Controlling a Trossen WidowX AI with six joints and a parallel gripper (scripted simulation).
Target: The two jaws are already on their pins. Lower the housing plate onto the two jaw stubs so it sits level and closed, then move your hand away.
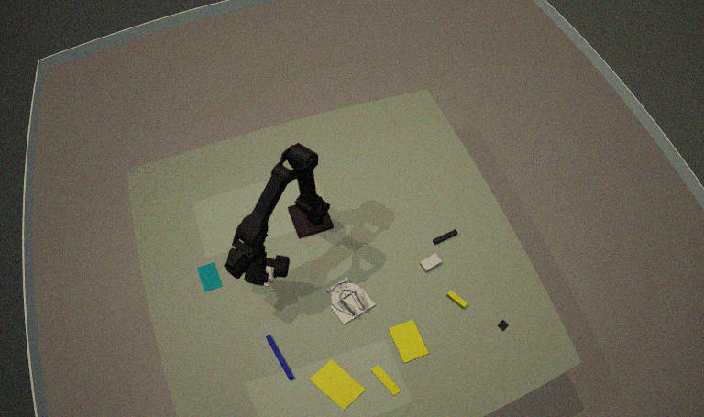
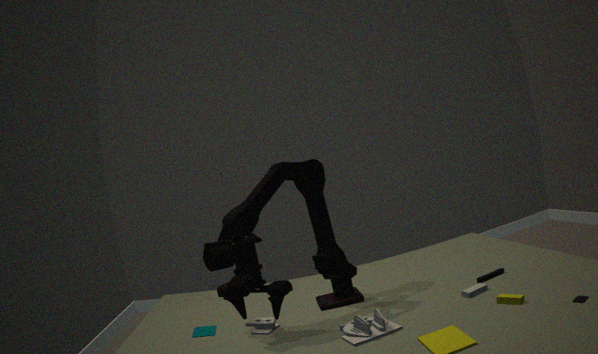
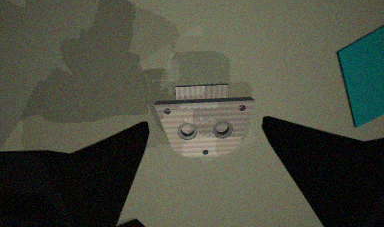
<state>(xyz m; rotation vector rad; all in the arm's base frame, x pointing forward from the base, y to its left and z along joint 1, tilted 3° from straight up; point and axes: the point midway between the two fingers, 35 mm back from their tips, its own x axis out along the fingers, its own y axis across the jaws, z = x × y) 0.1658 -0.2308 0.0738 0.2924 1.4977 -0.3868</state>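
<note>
The pale housing plate, with two round sockets and three small holes, lies raised on a small pale support. In the top view the arm mostly hides it. My gripper is open and empty, pointing down just above the housing plate, with one finger beyond each side of it in the wrist view. The pale base stands apart from it, with two upright grey jaws on it. The pins are too small to make out.
A teal tile lies beside the housing plate. A blue bar, yellow tiles and yellow bars lie around the base. A white block and black bar lie farther off.
</note>
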